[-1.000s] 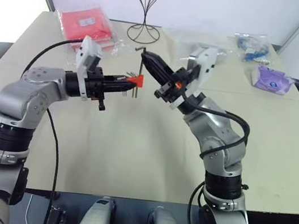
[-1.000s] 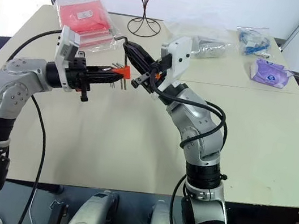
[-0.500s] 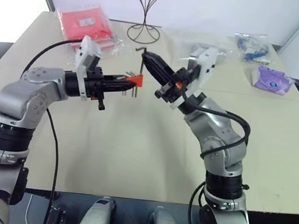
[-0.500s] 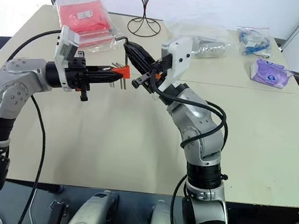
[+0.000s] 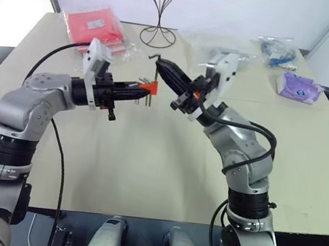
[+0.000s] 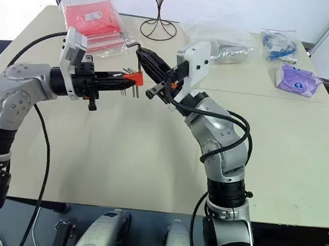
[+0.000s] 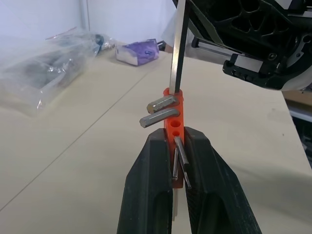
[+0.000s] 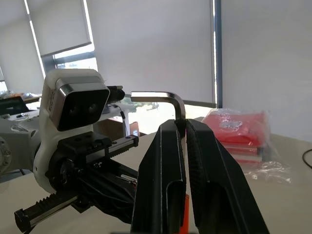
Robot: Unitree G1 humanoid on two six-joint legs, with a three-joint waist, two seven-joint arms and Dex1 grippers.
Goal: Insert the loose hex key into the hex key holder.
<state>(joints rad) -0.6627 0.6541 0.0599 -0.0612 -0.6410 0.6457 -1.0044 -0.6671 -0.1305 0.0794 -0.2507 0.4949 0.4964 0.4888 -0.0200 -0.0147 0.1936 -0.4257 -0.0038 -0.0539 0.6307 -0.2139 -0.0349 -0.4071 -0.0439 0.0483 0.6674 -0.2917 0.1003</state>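
My left gripper (image 7: 168, 161) has its fingers clamped on the hex key holder (image 7: 174, 127), a small orange block with short grey keys poking from its side, held above the surface (image 5: 146, 158). My right gripper (image 8: 184, 127) is pinched shut on the loose hex key (image 8: 161, 97), a thin dark L-shaped rod; its long leg drops into the holder's end hole. Behind sit a red packet (image 5: 95, 26), a wire stand (image 5: 161, 9), clear bags (image 5: 219, 44) and a purple pack (image 5: 300, 87), none blocking me
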